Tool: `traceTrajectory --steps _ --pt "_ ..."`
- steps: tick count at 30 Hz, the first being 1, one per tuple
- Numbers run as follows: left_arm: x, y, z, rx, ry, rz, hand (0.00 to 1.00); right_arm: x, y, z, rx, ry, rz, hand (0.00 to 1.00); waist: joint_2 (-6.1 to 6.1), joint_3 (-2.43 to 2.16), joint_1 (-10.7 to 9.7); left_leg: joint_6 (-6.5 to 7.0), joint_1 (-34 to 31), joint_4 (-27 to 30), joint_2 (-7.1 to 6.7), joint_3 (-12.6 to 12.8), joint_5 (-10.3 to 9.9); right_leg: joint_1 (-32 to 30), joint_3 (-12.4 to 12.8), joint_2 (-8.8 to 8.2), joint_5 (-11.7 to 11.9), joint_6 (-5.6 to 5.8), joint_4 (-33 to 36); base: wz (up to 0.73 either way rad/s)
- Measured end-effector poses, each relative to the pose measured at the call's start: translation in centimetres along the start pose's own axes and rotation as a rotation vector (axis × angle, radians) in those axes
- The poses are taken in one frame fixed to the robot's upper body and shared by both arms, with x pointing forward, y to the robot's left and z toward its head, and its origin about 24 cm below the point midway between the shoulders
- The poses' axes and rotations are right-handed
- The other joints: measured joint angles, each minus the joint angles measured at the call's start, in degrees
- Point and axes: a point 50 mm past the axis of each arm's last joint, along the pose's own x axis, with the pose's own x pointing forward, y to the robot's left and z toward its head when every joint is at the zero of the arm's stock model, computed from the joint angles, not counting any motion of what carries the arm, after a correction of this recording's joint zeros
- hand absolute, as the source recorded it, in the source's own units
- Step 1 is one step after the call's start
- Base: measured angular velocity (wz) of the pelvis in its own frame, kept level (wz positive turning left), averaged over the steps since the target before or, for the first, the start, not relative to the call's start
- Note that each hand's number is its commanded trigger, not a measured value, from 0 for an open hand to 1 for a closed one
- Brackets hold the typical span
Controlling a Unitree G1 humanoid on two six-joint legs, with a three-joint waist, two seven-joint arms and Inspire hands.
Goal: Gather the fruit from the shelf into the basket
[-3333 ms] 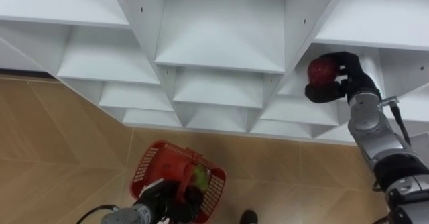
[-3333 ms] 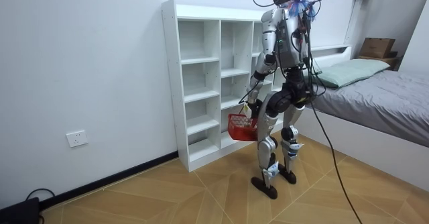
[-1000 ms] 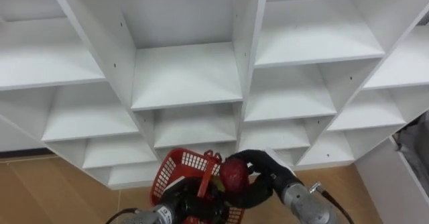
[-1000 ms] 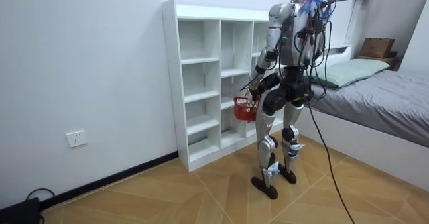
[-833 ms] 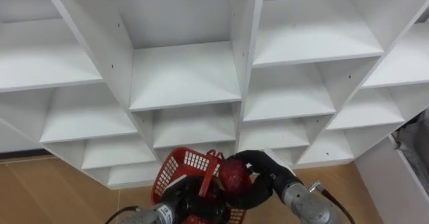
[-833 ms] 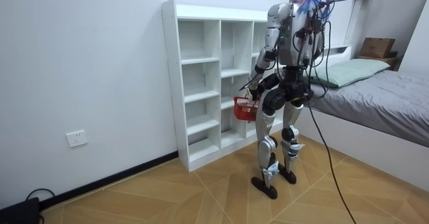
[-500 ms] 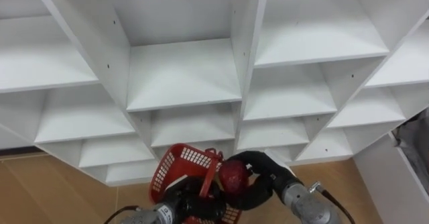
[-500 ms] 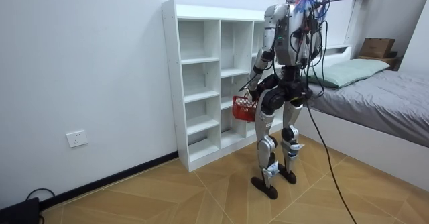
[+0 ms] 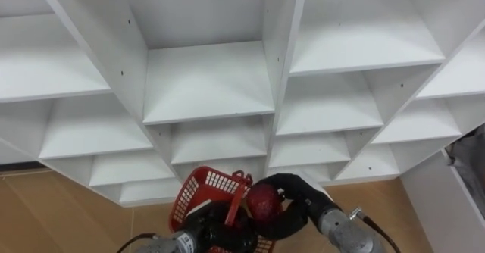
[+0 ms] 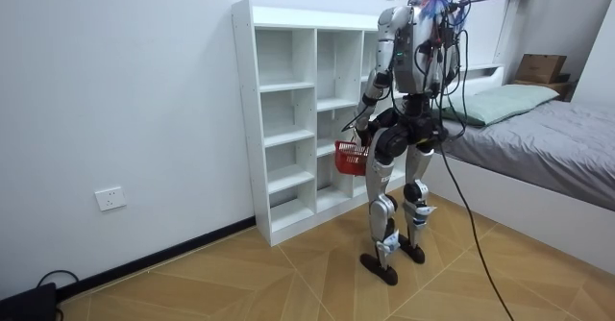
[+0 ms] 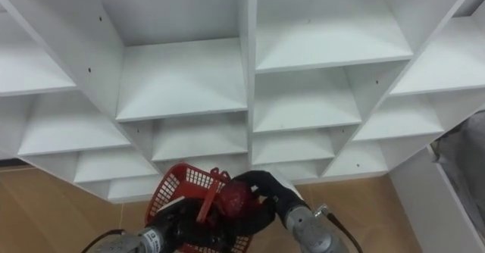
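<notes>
Progress update: the red fruit (image 9: 263,201) is off the closet (image 9: 208,82) shelf and now sits clenched in the right hand (image 9: 297,198), right over the red basket (image 9: 198,185) that the left hand (image 9: 211,226) grips by its handle. Only the drop is left, I think. No readable labels anywhere.

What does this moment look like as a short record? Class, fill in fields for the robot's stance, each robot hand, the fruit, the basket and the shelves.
Stance: standing upright, facing the white shelf unit; a bed at the room view's right.
Left robot hand: curled on the red basket, held low before the body.
Right robot hand: curled round a red fruit.
Fruit: at the basket's right edge, not yet released.
Shelves: white open compartments in rows.
</notes>
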Motion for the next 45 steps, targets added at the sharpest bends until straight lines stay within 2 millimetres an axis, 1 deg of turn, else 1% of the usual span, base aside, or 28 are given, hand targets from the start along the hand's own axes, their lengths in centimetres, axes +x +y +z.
traceTrajectory --steps 3,4,5,6,13,21,40,45 --pt "-0.07 0.09 0.16 0.006 -0.006 -0.008 1.00 0.00 -0.02 0.02 0.005 -0.002 0.000 1.00 0.02 -0.01 0.0 0.00 -0.1 0.0 0.02 0.0 0.0 0.0 -0.3 -0.04 0.0 -0.01 0.0 0.03" --pt "-0.07 0.10 0.17 0.007 -0.006 -0.008 1.00 0.00 -0.02 0.03 0.004 -0.002 0.000 0.76 0.03 -0.01 0.0 0.00 -0.1 0.0 0.02 0.0 0.0 0.0 -0.3 -0.04 0.0 -0.01 -0.1 0.00" --pt "-0.08 0.12 0.18 0.008 -0.006 -0.008 1.00 0.00 -0.02 0.02 0.004 -0.002 0.000 0.33 0.06 0.00 0.0 0.00 -0.2 0.0 0.02 -0.1 0.0 0.0 -0.3 -0.04 0.0 -0.01 -0.1 0.00" --pt "-0.08 0.12 0.18 0.012 -0.004 -0.009 1.00 0.00 -0.01 0.00 0.004 -0.001 0.001 0.00 0.09 0.01 0.0 0.00 -0.2 0.0 0.02 -0.1 0.0 0.0 -0.3 -0.04 0.0 -0.01 -0.1 0.00" --pt "-0.11 0.12 0.08 0.030 0.006 -0.011 1.00 -0.02 0.20 -0.21 0.006 0.007 0.027 0.00 0.31 0.02 0.1 -0.01 -0.2 0.0 0.01 0.0 0.0 0.0 -0.4 -0.04 0.0 -0.01 -0.1 0.00" --pt "-0.12 0.17 0.05 0.032 0.009 -0.008 1.00 -0.04 0.49 -0.40 0.019 0.010 0.060 0.00 0.84 -0.04 0.0 -0.01 -0.2 0.0 -0.01 0.0 0.0 0.0 -0.4 0.00 0.0 -0.03 -0.1 0.00" --pt "-0.13 0.21 0.25 0.029 0.001 -0.005 1.00 -0.10 0.67 -0.41 0.019 0.003 0.092 0.00 0.79 -0.08 0.0 -0.02 0.0 0.1 -0.03 0.1 0.0 -0.1 -0.1 0.09 0.1 -0.11 -0.2 0.00" --pt "-0.15 0.27 0.31 0.030 -0.001 -0.003 1.00 -0.10 0.75 -0.39 0.019 0.001 0.102 0.00 0.61 -0.19 0.0 -0.02 0.0 0.2 -0.03 0.0 0.0 -0.1 0.0 0.13 0.1 -0.14 -0.2 0.00"
